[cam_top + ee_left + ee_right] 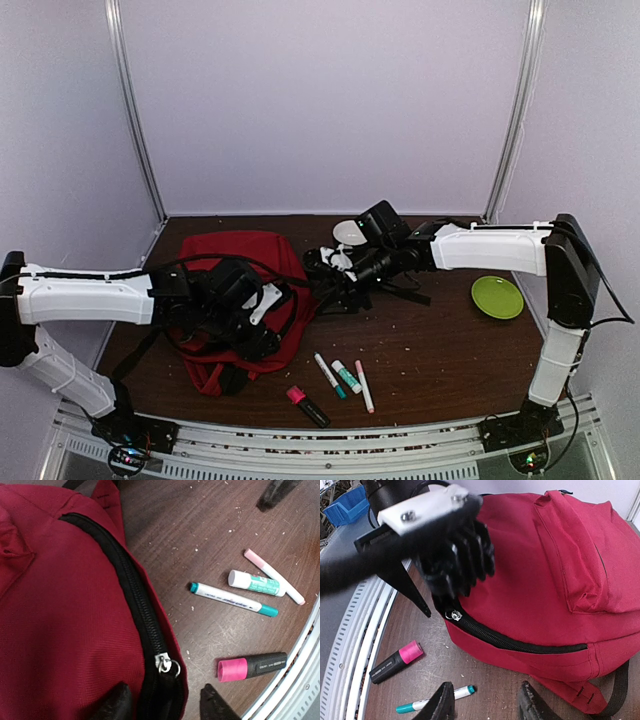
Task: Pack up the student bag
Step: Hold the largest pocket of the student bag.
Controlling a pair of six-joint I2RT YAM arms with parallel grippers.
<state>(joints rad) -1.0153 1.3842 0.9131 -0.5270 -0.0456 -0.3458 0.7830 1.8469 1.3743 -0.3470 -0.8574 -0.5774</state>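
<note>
Overhead, student bag (245,250) lies on tabletop (440,340), markers (340,378) just beside it. Left wrist: left hand (165,705) fingers apart, straddling the bag's corner at the zipper pull (167,664). Right wrist: right hand (487,705) fingers apart, nothing between them, close to the bag's zippered side.

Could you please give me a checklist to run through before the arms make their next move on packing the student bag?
1. The student bag has its zipper open for packing: not ok; it is shut along all its visible length.
2. The zipper pull is in view and uncovered: ok; it lies just ahead of the left claw.
3. The left claw is free: ok; open, fingers astride the bag's corner, gripping nothing.
4. The right claw is free: ok; open and empty, facing the bag.
5. The pink highlighter, teal marker, glue stick and pink pen lie clear of the bag: ok.
6. Room inside the bag: cannot tell.
</note>
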